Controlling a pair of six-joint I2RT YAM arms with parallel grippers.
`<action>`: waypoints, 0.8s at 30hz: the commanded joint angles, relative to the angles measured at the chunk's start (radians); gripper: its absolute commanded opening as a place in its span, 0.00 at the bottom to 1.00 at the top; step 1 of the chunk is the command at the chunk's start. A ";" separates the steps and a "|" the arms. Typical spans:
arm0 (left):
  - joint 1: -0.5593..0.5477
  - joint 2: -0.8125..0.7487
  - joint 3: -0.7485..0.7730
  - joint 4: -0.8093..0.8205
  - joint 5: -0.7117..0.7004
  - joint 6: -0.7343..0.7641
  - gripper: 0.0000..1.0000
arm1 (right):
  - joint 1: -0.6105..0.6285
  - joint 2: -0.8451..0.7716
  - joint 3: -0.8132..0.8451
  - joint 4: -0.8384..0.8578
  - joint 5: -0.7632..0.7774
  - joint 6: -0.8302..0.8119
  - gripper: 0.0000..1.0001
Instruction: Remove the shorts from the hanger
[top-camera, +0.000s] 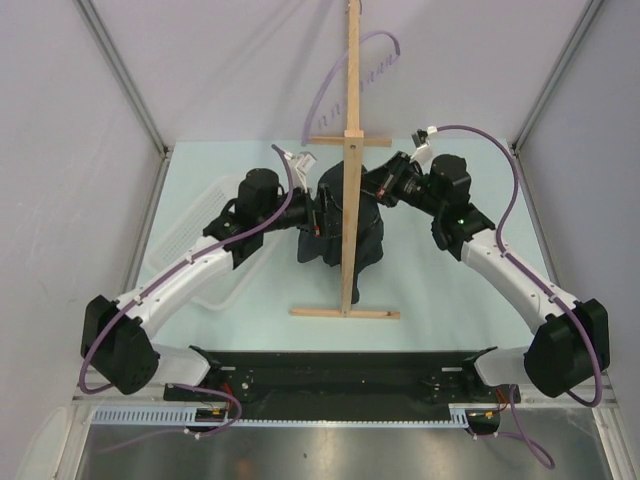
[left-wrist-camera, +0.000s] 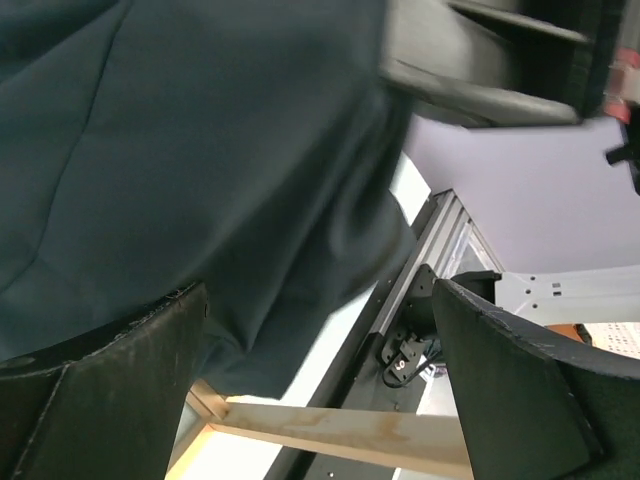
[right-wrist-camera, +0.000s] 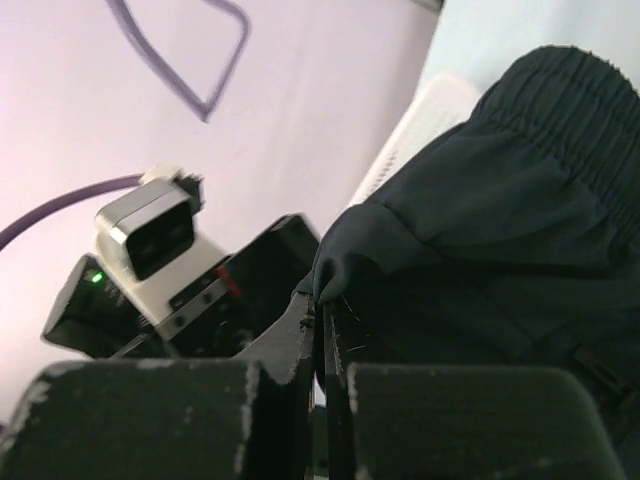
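on the pale green table a tall wooden stand runs up the middle. both arms sweep in toward it from the near corners, elbows pushed outward and wrists turned to face each other across the post. the shorts are bunched in a dark heap at the post, between the two claws; whether they rest on the table or hang cannot be told. a white basket lies on the left side, partly under the left arm. the hanger shows as a thin lilac arch with a wavy bar at the far end of the stand, well apart from the shorts.

the right gripper comes in from the right, its fingers pressed together with a fold of the black cloth pinched between them. the left gripper is level with the heap, jaws spread wide, cloth hanging just ahead of them and brushing one finger, nothing gripped.
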 joint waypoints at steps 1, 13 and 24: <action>0.002 0.043 0.103 0.008 -0.037 0.040 0.99 | 0.042 -0.005 0.041 0.180 -0.044 0.158 0.00; 0.004 0.102 0.177 -0.088 -0.217 0.074 0.26 | 0.086 -0.028 -0.041 0.283 -0.027 0.258 0.00; 0.010 -0.095 0.213 -0.299 -0.560 0.210 0.00 | -0.005 -0.154 -0.027 -0.088 0.037 0.022 0.78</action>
